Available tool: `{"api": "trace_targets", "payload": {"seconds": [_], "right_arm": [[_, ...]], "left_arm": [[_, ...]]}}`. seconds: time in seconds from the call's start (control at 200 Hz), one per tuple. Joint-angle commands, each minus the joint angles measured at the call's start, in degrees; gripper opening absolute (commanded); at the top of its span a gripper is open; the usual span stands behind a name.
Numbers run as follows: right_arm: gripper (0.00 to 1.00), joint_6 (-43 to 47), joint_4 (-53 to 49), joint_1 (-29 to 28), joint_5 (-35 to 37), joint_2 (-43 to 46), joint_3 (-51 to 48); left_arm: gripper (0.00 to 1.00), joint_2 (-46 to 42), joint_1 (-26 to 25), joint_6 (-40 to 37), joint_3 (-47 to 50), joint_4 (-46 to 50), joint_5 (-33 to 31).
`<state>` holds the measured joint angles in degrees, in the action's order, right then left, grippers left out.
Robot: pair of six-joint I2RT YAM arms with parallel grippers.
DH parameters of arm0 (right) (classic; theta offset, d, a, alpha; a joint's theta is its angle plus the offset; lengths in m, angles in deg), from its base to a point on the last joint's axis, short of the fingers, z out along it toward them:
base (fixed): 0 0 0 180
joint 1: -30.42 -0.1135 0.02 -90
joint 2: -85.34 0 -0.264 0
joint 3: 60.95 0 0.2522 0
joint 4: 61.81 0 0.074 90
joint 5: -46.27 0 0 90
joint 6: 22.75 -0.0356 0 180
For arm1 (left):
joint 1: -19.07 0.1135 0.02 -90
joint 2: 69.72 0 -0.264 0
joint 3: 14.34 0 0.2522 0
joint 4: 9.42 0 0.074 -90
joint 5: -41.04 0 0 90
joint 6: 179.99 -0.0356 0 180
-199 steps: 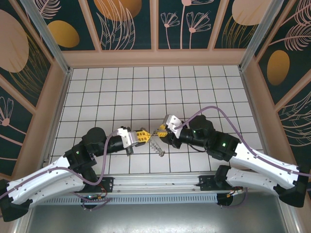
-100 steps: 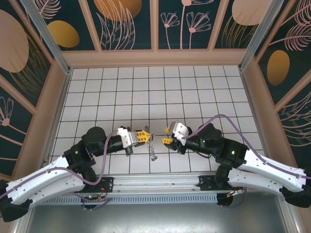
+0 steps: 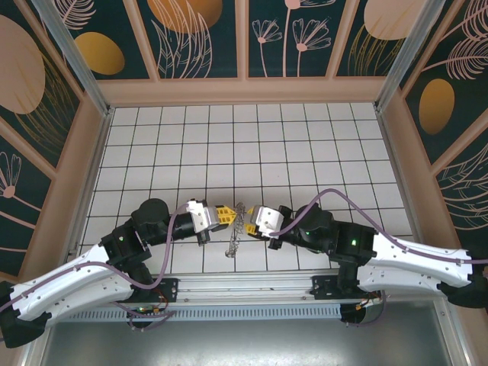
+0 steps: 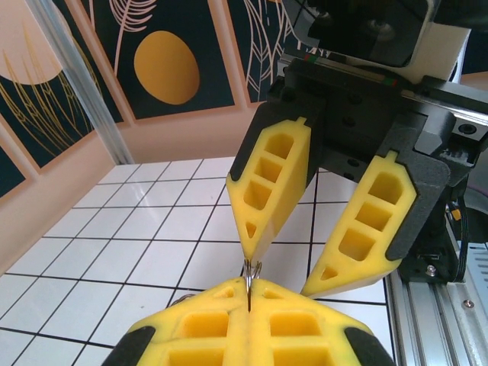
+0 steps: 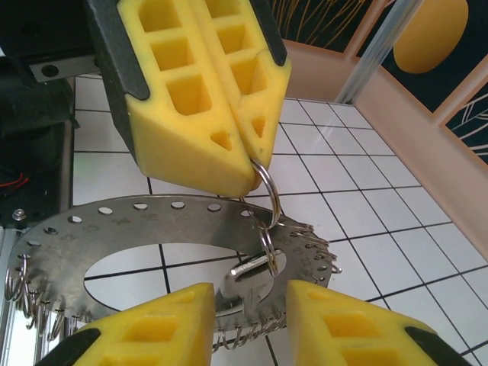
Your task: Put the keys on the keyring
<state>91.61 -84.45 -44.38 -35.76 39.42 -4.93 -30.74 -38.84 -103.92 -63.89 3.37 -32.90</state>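
I read left gripper (image 4: pixel 249 296) clenched on a rim loop (image 5: pixel 264 180), keyring (image 5: pixel 137 223) hanging lower centre, top view | right gripper (image 5: pixel 248 309) released, fingers (image 5: pixel 339 329) flanking its fringe | judged light, floppy, slippery: pinch flat band.

A: White tiled table (image 3: pixel 267 145), thin black grid lines, peach-coloured walls (image 3: pixel 244 91) round three sides.
B: Anything resting on it?
A: No. The keyring (image 3: pixel 234 235) dangles near the front edge, its lower end well above the tiles.
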Motion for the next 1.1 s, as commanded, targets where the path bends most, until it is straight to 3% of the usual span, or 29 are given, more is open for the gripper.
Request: {"api": "trace_targets", "payload": {"seconds": [0.0, 0.691, 0.966, 1.096], "right_arm": [[0.30, 1.46, 2.63, -0.72, 2.18, -0.22, 1.77], [0.27, 4.25, 2.22, -1.58, 4.17, -3.40, 4.59], [0.15, 4.85, 2.64, -1.58, 4.95, -4.11, 5.18], [0.02, 4.84, 2.63, -1.58, 5.21, -4.48, 5.14]], "left_arm": [[0.00, -0.26, -0.08, -0.83, -1.95, -1.22, 0.03], [0.00, -0.13, -0.04, -0.75, -1.87, -1.31, 0.38], [0.00, -0.31, -0.04, -0.69, -1.69, -1.31, 0.39], [0.00, -0.29, -0.07, -0.66, -1.74, -1.40, 0.47]]}}
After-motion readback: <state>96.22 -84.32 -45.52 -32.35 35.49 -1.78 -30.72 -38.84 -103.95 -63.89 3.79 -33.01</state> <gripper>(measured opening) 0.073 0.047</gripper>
